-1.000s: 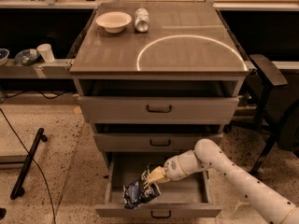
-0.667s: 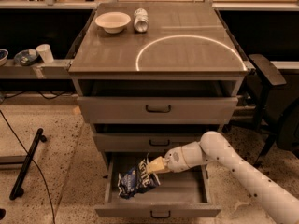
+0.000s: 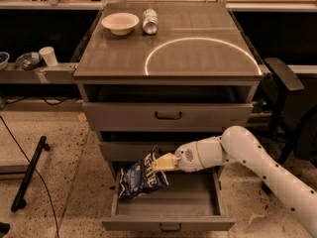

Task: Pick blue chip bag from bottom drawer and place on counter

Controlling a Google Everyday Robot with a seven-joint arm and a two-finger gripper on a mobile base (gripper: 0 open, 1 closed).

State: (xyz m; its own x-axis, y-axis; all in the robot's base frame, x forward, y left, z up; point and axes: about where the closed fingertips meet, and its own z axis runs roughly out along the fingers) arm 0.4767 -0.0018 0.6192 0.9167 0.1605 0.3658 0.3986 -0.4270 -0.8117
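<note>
Above the open bottom drawer, gripper fingers closed on the top edge of the blue chip bag. Bag hangs over the tray's left side, well below the counter.

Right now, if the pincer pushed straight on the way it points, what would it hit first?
Beyond the blue chip bag it is shut on, the pincer faces a side wall of the bottom drawer. It may pass just above that wall; depth is unclear.
</note>
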